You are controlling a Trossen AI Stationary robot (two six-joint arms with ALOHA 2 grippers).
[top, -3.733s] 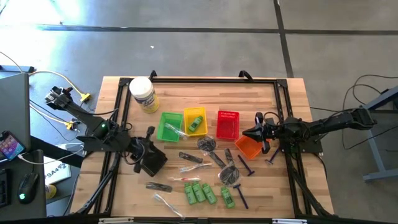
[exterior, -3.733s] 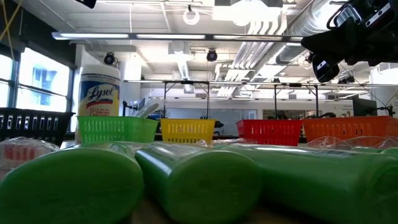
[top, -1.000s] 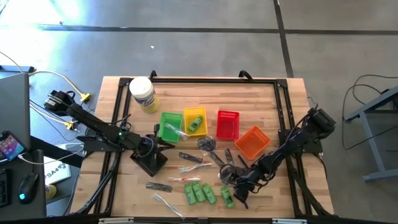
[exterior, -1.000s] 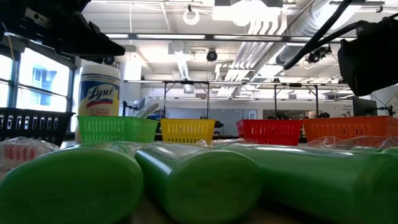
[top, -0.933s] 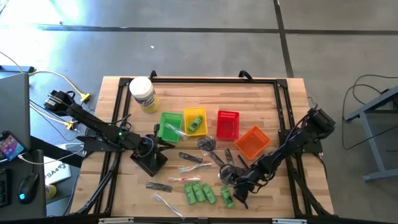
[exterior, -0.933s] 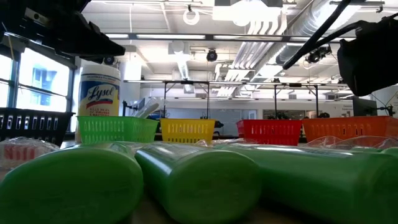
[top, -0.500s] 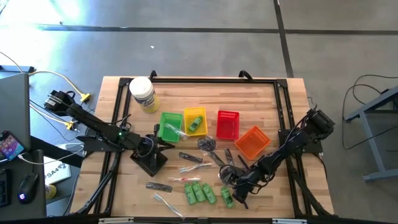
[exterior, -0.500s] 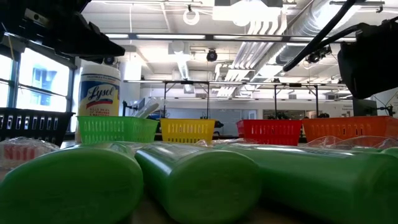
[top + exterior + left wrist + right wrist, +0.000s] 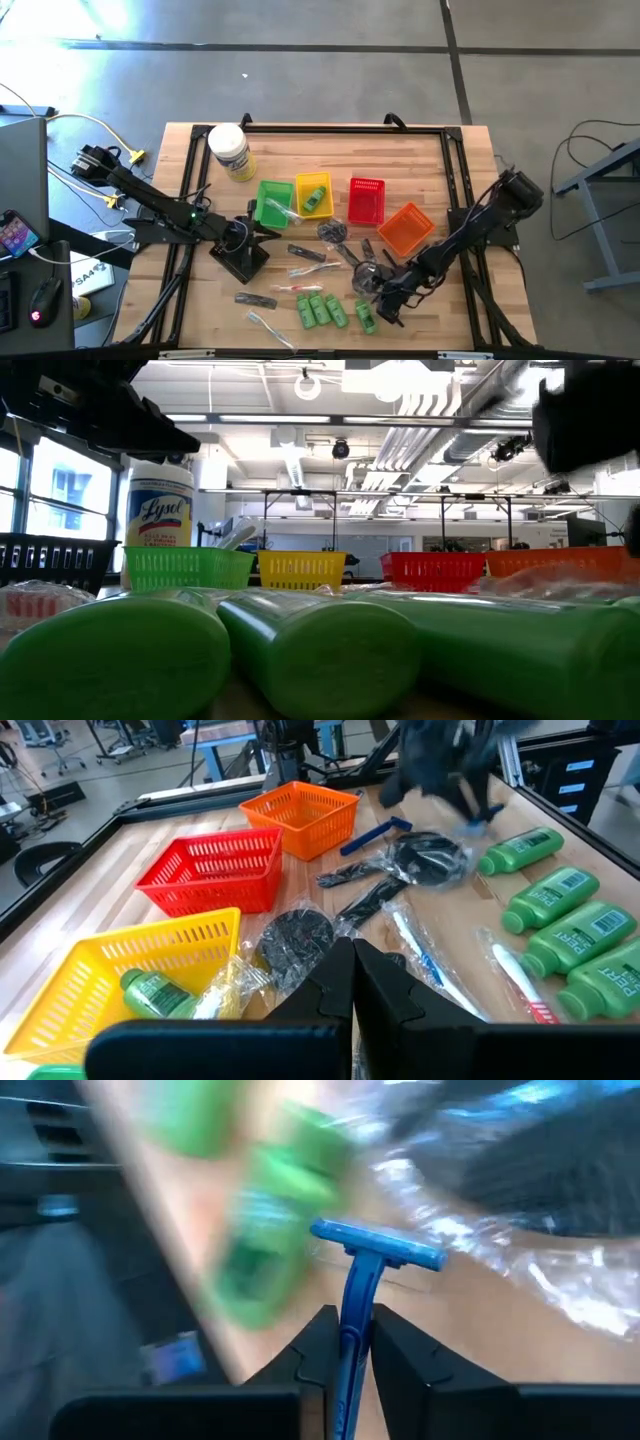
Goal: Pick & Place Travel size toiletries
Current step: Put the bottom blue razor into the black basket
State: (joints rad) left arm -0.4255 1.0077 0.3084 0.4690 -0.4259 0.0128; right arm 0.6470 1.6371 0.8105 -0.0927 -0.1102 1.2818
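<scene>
1. High view: desk carries the baskets in a row, with toiletries scattered in front of them.
2. Left gripper clenched, empty, beside the green basket.
3. Right gripper low, near the green bottles.
4. Right wrist view: gripper fingers pinch the blue razor by its handle.

Bench contents, counted from above: five baskets, one each green, yellow, red, orange and black; one white jar; four green bottles on the bench, and one more in the yellow basket.
</scene>
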